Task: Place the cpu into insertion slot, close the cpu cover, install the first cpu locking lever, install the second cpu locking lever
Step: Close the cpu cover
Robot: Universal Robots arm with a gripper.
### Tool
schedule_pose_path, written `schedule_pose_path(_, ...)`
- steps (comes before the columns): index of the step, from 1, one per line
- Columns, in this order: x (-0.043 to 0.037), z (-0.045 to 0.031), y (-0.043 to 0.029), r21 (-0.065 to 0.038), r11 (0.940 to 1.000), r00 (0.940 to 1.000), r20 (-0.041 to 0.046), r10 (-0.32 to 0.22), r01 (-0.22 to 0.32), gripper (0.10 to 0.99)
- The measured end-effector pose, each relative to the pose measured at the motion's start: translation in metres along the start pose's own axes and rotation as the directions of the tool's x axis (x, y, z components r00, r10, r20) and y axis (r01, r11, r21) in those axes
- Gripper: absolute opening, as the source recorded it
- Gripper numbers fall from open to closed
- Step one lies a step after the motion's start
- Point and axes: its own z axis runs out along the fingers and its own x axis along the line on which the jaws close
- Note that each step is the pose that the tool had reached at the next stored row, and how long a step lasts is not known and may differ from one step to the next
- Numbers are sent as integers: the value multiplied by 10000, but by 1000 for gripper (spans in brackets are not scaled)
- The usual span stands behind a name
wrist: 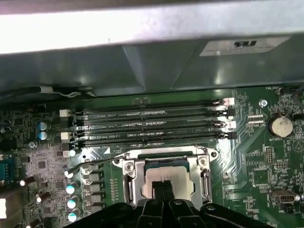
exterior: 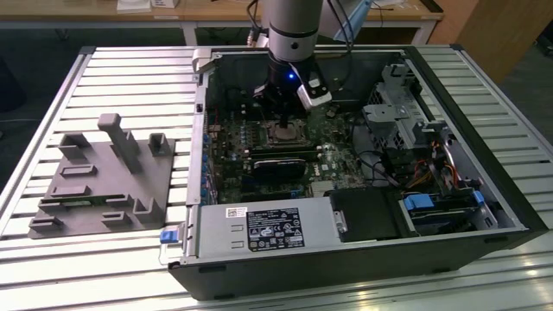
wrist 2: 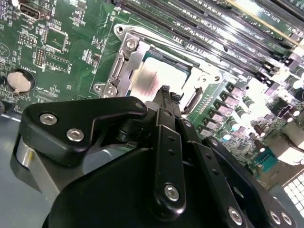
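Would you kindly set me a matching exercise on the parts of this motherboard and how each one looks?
1 chip
2 cover
3 memory slots
4 battery

A long, black, in parallel rows
B round, silver
C metal frame lying around the chip
D pale square face beneath the gripper

Pairs: 1-D, 2-C, 3-A, 4-B

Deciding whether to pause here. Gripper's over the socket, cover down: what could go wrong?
1. The gripper hangs right over the cpu face bared in the cover cut-out; a push down there could mark or load it.
2. A lever wire beside the cover looks unlatched, so the cover may not be clamped and could lift.
3. Capacitors stand close to that lever; a sideways slip might strike them.
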Motion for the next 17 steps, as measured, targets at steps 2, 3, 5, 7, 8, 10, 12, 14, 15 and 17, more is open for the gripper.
schedule_pose_path(2, -2, 5, -19, -10, 10000, 10000, -1, 18, -18, 106)
schedule_pose_path(3, -4, 8, -30, -16, 10000, 10000, -1, 34, -34, 106)
schedule_pose_path(5, -7, 12, -50, -29, 10000, 10000, -2, 63, -63, 106)
schedule_pose_path(7, -10, 16, -65, -87, 9999, 10000, -8, 82, -82, 106)
schedule_pose_path(8, -10, 16, -70, -158, 9998, 10000, -14, 86, -86, 106)
schedule_pose_path(10, -11, 17, -81, -359, 9993, 10000, -33, 90, -91, 106)
schedule_pose_path(12, -13, 17, -95, -556, 9984, 9999, -52, 91, -94, 106)
schedule_pose_path(14, -16, 17, -116, -644, 9979, 9999, -61, 95, -98, 106)
schedule_pose_path(15, -19, 17, -128, -662, 9978, 9999, -62, 96, -100, 106)
schedule_pose_path(17, -25, 16, -152, -675, 9977, 9999, -64, 97, -101, 106)
